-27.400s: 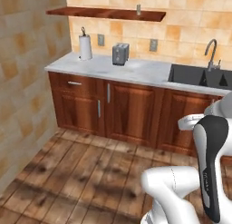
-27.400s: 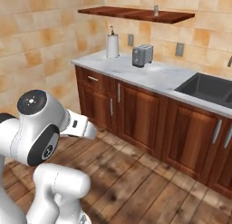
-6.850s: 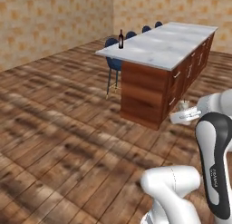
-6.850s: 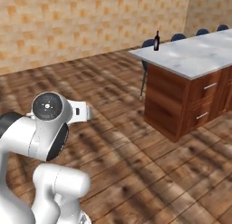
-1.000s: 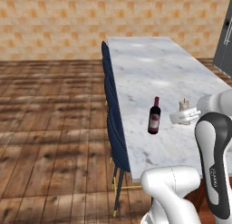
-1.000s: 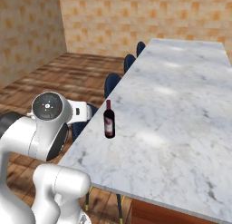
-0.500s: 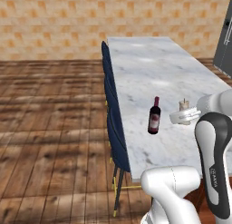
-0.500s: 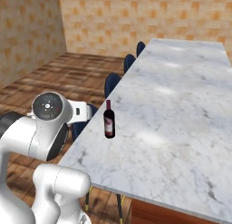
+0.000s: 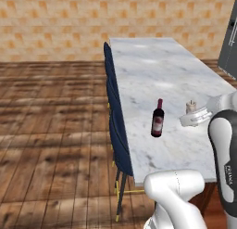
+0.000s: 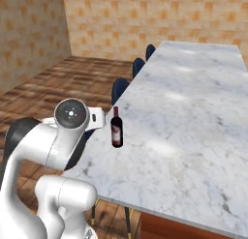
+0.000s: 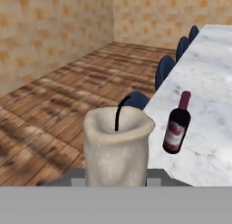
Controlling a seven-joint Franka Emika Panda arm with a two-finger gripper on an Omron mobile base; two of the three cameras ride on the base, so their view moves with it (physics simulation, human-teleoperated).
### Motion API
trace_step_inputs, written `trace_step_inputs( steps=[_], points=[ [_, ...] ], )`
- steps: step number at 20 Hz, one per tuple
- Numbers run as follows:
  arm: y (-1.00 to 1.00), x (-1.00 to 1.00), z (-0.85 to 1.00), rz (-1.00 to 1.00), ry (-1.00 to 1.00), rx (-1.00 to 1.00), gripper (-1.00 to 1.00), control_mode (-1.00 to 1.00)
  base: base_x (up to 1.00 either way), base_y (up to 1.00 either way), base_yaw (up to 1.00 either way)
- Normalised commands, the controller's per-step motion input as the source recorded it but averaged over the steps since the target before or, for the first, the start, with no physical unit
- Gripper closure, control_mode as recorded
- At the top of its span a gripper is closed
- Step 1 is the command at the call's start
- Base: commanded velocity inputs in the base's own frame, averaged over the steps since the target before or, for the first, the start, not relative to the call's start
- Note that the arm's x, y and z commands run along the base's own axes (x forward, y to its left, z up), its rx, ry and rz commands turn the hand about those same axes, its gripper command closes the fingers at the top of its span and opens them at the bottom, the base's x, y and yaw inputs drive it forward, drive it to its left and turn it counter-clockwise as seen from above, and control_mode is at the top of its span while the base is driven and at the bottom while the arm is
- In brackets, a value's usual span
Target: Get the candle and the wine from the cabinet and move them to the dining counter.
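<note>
In the left base view, the wine (image 9: 157, 119) is seen standing upright on the marble surface (image 9: 152, 75) of the dining counter, near its left edge and close to the near end; the row of dark blue chairs (image 9: 115, 117) is pushed in along that edge, above the wooden floor (image 9: 51, 130). To the right of the bottle and apart from it, the candle (image 9: 190, 105) is seen as a small pale cylinder just above the white end of the arm, over the surface; whether it is resting on the marble cannot be told from here. In the right base view, the same bottle (image 10: 116, 128) is found upright by the chair-side edge of the surface (image 10: 193, 112), with its whitish label turned toward the camera, and the blue chairs (image 10: 138, 68) are seen beyond it. In the hand view, the candle (image 11: 117, 146) is shown very large and close at the bottom centre, with a dark curved wick rising from its hollow top; the fingers are seen at either side of its base, closed on it, so the candle is gripped. The wine (image 11: 176, 124) is seen to the right of the candle, apart from it, on the marble (image 11: 208, 82)
</note>
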Motion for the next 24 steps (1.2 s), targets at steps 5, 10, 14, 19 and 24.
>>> trace_step_inputs(
  steps=[5, 10, 14, 19, 24],
  points=[
    [-0.29, 0.23, -0.04, 0.19, 0.01, 0.0, 1.0, -1.0, 0.0, 0.0, 0.0],
    [-0.39, 0.15, -0.15, 0.22, 0.0, 0.0, 1.0, -1.0, 0.0, 0.0, 0.0],
    [-0.44, 0.0, -0.29, 0.23, 0.0, 0.04, 1.0, -1.0, 0.0, 0.0, 0.0],
    [-0.26, 0.04, -0.5, 0.2, 0.0, 0.02, 1.0, -1.0, 0.0, 0.0, 0.0],
    [-0.1, 0.2, -0.56, 0.12, -0.02, 0.0, 1.0, -1.0, 0.0, 0.0, 0.0]
  ],
)
